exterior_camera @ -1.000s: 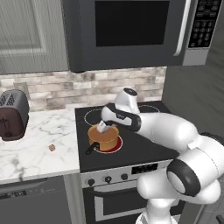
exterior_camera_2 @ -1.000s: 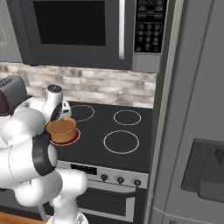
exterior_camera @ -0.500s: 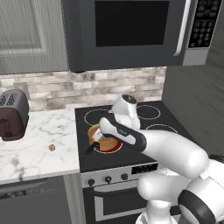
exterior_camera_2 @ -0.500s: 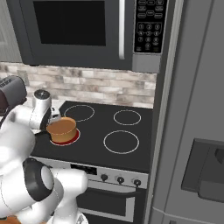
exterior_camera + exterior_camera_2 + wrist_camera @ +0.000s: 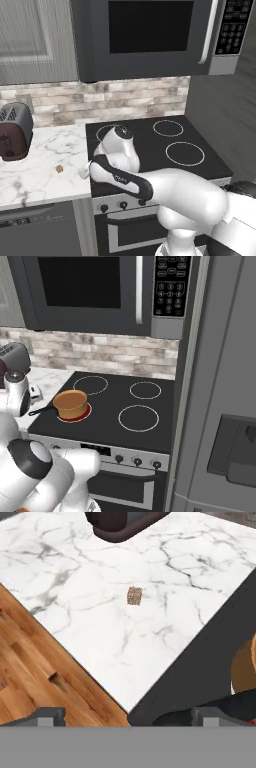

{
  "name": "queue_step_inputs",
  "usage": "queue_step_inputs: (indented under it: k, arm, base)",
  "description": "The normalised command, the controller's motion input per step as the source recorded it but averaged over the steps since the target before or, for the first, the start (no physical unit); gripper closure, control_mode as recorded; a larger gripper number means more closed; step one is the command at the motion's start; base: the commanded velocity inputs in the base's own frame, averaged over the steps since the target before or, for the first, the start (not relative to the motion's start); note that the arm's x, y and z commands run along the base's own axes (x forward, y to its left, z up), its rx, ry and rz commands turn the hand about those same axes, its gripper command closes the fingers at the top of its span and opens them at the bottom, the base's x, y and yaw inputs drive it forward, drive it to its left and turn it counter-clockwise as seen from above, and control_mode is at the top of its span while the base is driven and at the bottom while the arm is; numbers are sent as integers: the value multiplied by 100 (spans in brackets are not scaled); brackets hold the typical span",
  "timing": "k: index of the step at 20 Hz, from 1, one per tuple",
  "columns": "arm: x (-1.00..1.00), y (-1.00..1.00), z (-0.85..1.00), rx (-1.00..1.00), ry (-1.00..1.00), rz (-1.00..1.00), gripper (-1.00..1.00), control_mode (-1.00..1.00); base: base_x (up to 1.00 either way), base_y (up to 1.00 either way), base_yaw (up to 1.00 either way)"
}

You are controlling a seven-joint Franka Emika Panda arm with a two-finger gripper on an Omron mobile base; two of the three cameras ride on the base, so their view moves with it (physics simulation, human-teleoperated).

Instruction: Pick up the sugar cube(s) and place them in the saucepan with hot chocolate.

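White-veined marble forms the bench (image 5: 100, 627) on which you see one sugar cube (image 5: 134, 595), a tiny tan-brown block lying alone on the open stone, well clear of the bench edge; the left base view shows the same cube (image 5: 59, 169) between the dark red toaster (image 5: 15, 131) and the black cooktop (image 5: 150, 145). You find the end effector (image 5: 86, 171) low at the seam where bench meets cooktop, near the cube but apart from it. In the hand view its two dark fingertips (image 5: 50, 716) stand wide apart at the bottom with nothing between them, so you may read the end effector as spread open and empty. The saucepan (image 5: 70, 403), orange-copper with a short black handle pointing toward the bench, sits on the front left burner, whose ring glows red beneath it; in the right base view the white arm stands just beside that handle. In the hand view you see a wooden floor (image 5: 30, 677) below the bench edge.
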Motion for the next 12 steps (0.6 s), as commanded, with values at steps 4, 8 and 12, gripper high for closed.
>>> queue_step_inputs:
  k: [4,8,12]
  arm:
    - [-1,95,0,-3,0,0,-100,-100]
    - [0,67,0,-5,0,-1,-100,-100]
    - [0,35,0,-3,0,-5,-100,-100]
  base:
    - [0,0,0]
    - [0,0,0]
    - [0,0,0]
